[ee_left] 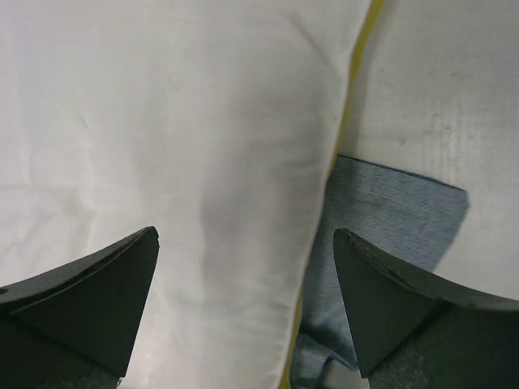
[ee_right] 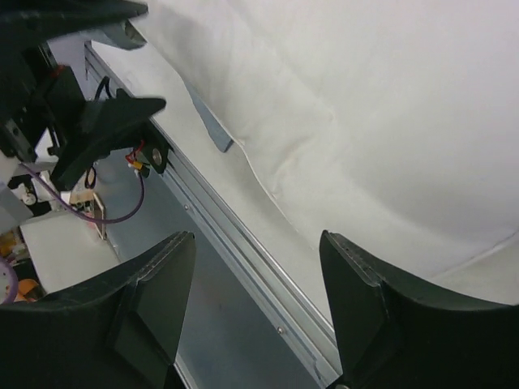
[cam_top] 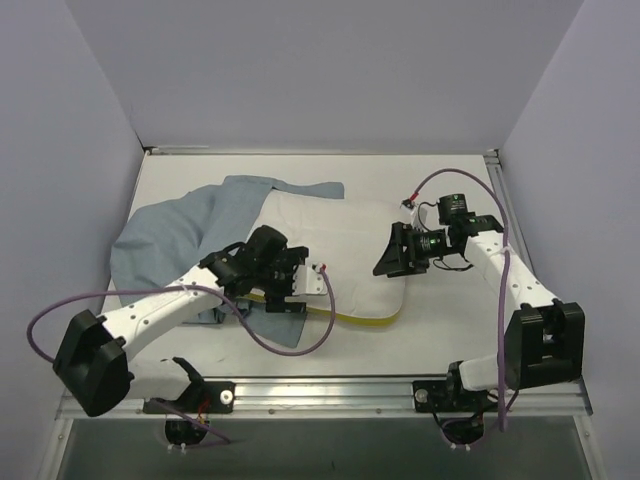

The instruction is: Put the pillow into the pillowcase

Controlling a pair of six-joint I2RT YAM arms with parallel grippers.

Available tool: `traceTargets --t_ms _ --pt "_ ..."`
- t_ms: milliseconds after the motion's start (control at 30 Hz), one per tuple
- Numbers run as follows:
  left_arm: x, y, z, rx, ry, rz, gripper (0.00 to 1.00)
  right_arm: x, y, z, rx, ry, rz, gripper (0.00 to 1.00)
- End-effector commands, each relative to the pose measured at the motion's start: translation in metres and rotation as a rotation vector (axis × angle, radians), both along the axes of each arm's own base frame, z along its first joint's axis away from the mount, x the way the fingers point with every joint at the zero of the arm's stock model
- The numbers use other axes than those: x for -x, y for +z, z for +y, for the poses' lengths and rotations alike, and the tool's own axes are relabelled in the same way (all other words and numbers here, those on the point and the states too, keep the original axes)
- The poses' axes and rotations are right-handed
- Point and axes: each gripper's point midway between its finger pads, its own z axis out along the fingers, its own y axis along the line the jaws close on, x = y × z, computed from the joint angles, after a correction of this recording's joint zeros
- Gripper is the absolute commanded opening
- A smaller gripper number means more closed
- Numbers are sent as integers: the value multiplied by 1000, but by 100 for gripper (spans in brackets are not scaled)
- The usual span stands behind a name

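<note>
The white pillow (cam_top: 340,250) lies mid-table, its yellow band (cam_top: 360,319) along the near edge. The pale grey-blue pillowcase (cam_top: 165,235) spreads to its left and runs under the pillow's left side. My left gripper (cam_top: 300,280) hovers over the pillow's near left edge, open. In the left wrist view the pillow (ee_left: 178,146) and a strip of pillowcase (ee_left: 389,215) show between the spread fingers of the left gripper (ee_left: 246,235). My right gripper (cam_top: 392,252) hangs at the pillow's right edge, open. In the right wrist view the right gripper (ee_right: 255,243) holds nothing and the pillow (ee_right: 365,105) lies beyond its tips.
A metal rail (cam_top: 340,390) runs along the table's near edge and shows below the right jaws as the rail (ee_right: 243,243). A purple cable (cam_top: 295,345) loops from the left arm across the table beside the pillow. Grey walls close in the back and both sides.
</note>
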Motion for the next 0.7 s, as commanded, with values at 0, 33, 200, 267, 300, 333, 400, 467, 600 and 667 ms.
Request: traceTargets --t_ms 0,33,200,267,300,333,400,467,600,667 --pt "-45 9 -9 -20 0 -215 97 50 -12 -8 4 24 121 63" --pt "-45 -1 -8 -54 -31 -210 97 50 -13 -8 -2 22 91 64" --pt "-39 -37 -4 -130 -165 -119 92 43 -21 -22 73 -28 -40 64" --pt "-28 -57 0 -178 -186 13 80 39 -24 -31 106 -42 -81 64" --pt "-34 -54 -4 -170 -170 36 71 38 -25 -35 117 -46 -94 63" --pt "-38 -67 -6 -187 -149 85 54 38 -25 -36 108 -54 -84 63" --pt "-61 -56 -22 -130 -74 117 44 34 -22 -44 83 -89 -85 63" --pt "-78 -69 -32 -103 30 218 26 29 -17 -51 60 -114 -105 63" --pt "-133 -37 -72 67 180 302 0 17 -9 -69 111 -135 -221 61" --pt "-154 -16 -87 151 194 337 0 12 -12 -74 169 -99 -305 61"
